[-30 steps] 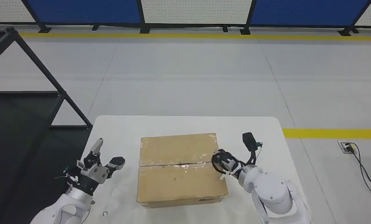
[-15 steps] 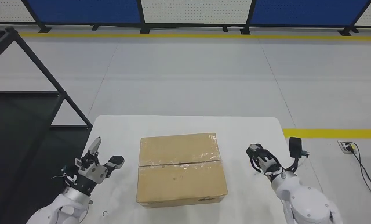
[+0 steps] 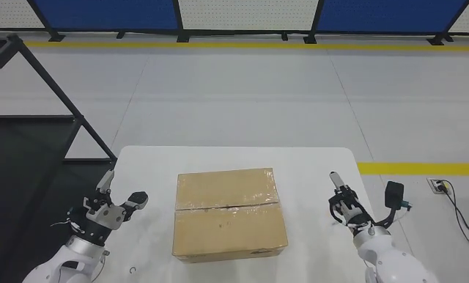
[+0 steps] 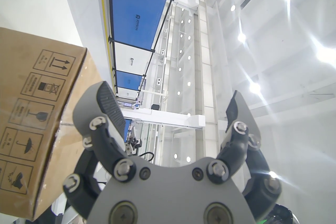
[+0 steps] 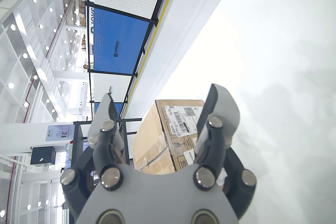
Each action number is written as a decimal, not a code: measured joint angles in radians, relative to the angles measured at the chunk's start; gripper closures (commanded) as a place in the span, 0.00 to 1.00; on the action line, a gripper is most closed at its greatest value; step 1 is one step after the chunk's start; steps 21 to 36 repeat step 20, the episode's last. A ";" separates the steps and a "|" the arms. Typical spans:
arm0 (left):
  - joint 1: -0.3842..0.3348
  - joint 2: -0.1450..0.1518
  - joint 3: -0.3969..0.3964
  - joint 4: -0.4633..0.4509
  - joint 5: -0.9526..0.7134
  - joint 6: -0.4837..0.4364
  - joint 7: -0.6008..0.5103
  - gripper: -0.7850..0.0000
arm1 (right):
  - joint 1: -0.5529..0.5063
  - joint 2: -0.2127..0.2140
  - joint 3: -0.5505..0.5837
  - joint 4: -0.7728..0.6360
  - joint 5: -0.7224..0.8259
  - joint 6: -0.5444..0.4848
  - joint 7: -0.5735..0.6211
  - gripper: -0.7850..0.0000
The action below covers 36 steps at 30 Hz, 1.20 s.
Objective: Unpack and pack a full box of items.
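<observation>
The cardboard box [image 3: 229, 213] sits in the middle of the white bench [image 3: 308, 166], nearer the near edge than the far one. Its top flaps are shut, with a strip of clear tape along the seam between them. Nothing touches it.

The left pincer [image 3: 123, 189] hangs over the left edge of the bench, well apart from the box. It is released and holds nothing. In the left wrist view its two ribbed fingers [image 4: 110, 101] are spread wide around the left pincer [image 4: 170, 92], and one printed side of the box [image 4: 39, 104] rises beside them.

The right pincer [image 3: 338, 191] is near the right edge of the bench, also apart from the box. It too is released, with bare air between its fingers. In the right wrist view the right pincer [image 5: 161, 95] points toward the box [image 5: 157, 141], whose labelled end shows through the gap between the fingers.

A small ring-like thing [image 3: 132, 269], too small to tell what it is, lies on the bench by the near left corner. A black frame [image 3: 44, 92] stands on the floor to the left of the bench
</observation>
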 measured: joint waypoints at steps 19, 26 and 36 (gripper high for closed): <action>0.000 0.000 0.000 0.000 0.000 0.000 0.000 0.00 | 0.000 0.000 0.000 0.000 0.000 0.000 0.000 0.00; 0.000 0.000 0.000 0.000 0.000 0.000 0.000 0.00 | 0.000 0.000 0.000 0.000 0.000 0.000 0.000 0.00; 0.000 0.000 0.000 0.000 0.000 0.000 0.000 0.00 | 0.000 0.000 0.000 0.000 0.000 0.000 0.000 0.00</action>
